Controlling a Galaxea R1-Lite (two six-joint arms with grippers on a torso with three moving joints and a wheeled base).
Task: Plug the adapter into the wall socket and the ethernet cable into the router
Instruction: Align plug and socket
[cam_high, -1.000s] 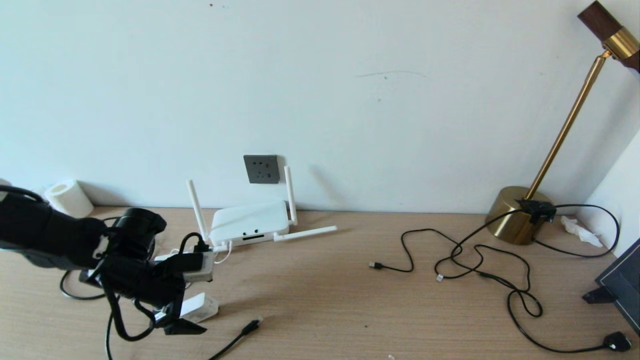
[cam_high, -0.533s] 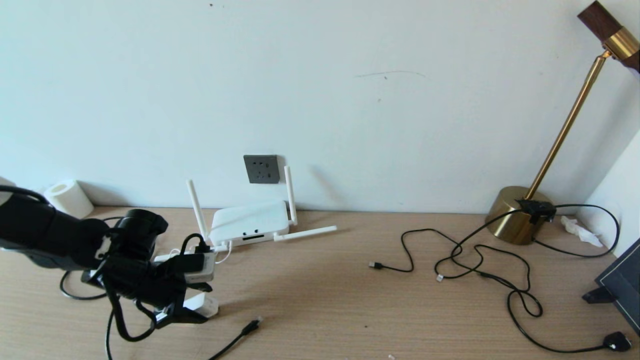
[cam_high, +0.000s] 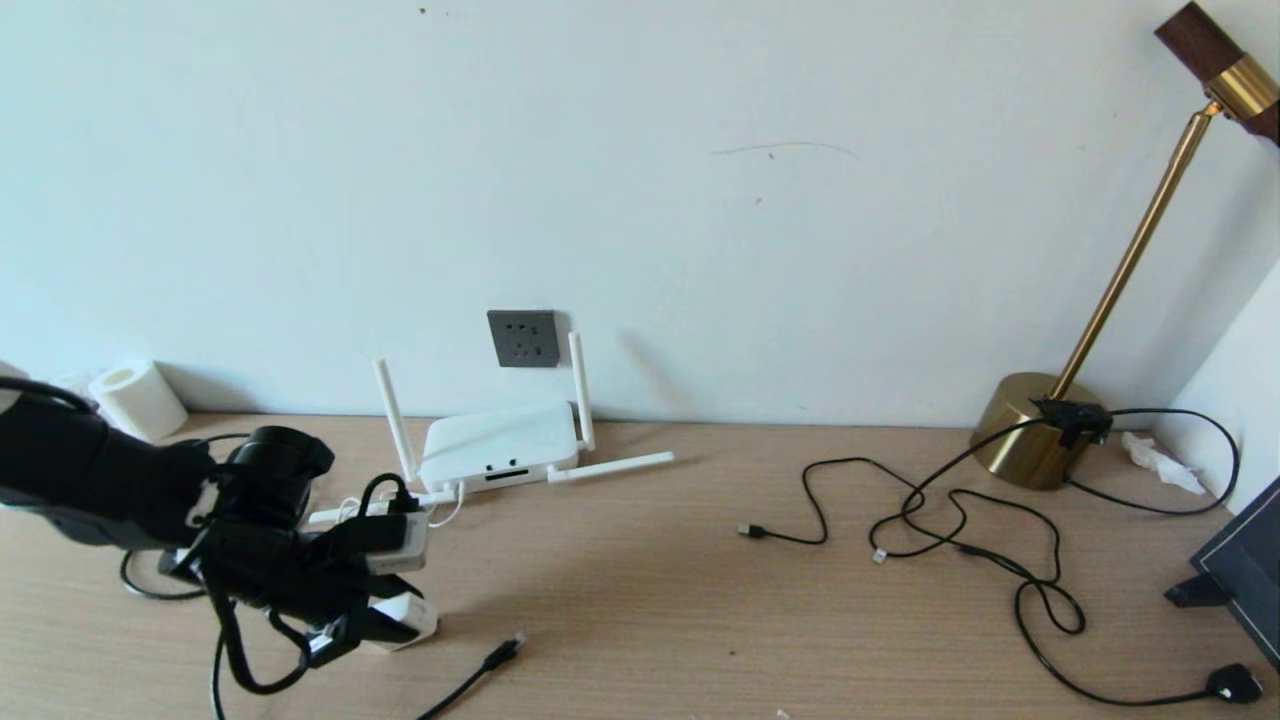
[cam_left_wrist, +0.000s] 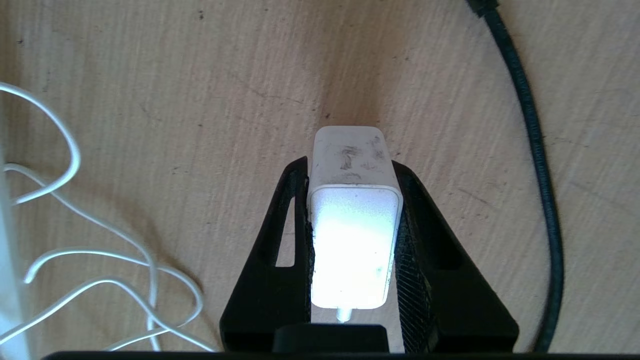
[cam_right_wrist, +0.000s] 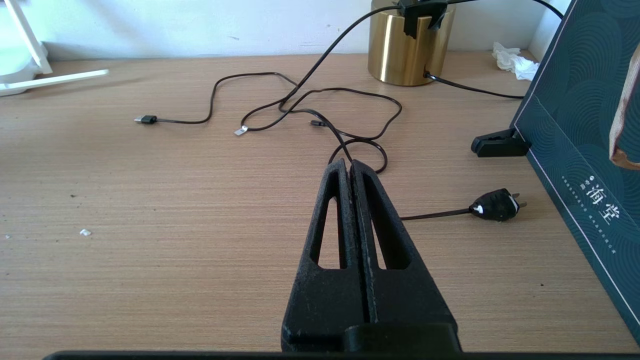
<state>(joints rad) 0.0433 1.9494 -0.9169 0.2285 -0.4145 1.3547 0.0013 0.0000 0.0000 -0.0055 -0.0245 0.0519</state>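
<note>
Wooden counter (cam_high: 650, 560) below, the left gripper (cam_left_wrist: 353, 172) has its fingers (cam_left_wrist: 419, 240) clamped on the adapter's (cam_left_wrist: 353, 235) flat sides: light, rigid, smooth, cord trailing. Right gripper (cam_right_wrist: 350, 167) idles, fingers pressed together.

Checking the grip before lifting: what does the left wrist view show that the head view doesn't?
Left wrist only: both fingers of the left claw pressed flat against the adapter's sides, its cord stub toward the palm. Head only: the socket, the router, the lamp. Both: the adapter on the desk, the ethernet cable beside it.
</note>
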